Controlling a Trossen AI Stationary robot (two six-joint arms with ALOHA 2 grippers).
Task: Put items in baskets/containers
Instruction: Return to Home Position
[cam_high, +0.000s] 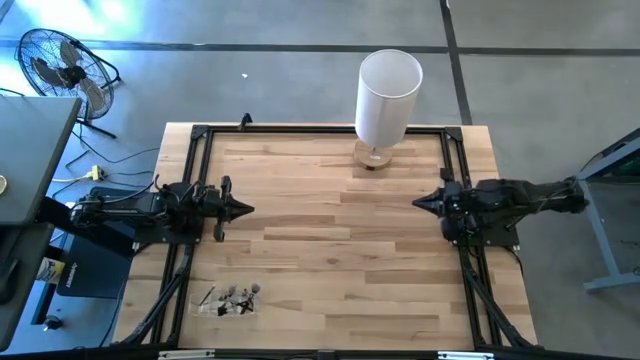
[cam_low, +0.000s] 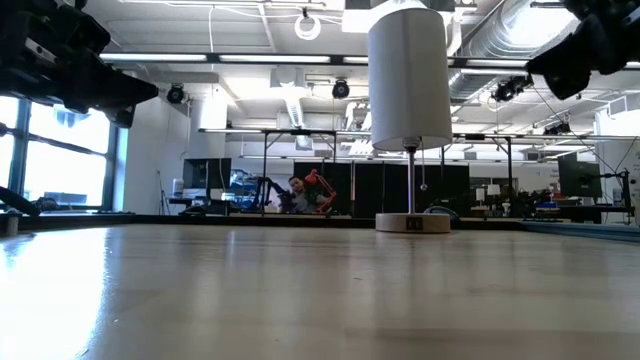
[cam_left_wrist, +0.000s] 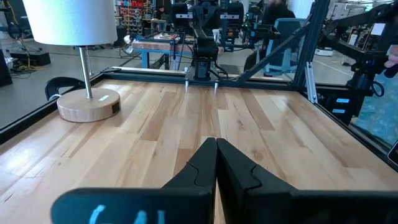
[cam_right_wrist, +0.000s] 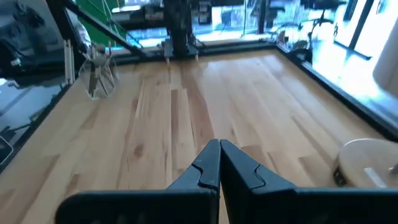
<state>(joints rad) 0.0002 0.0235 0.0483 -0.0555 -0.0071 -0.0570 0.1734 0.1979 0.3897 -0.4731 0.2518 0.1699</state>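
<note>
Basically done: brushes (cam_high: 232, 295) look (far as I can tell) all piled in the clear tray (cam_high: 208, 308) at the table (cam_high: 330, 260) edge near the left arm (cam_high: 150, 208); it is still while the right arm (cam_high: 510, 198) moves, both with jaws pressed together.

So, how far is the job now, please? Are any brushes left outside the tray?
Nearly done, it seems. The brushes lie together in the tray near the table's left edge; I see no loose brush elsewhere. Nothing is in hand: the left hand and right hand are shut, empty, raised at their own sides. Only parking the arms seems left.
</note>
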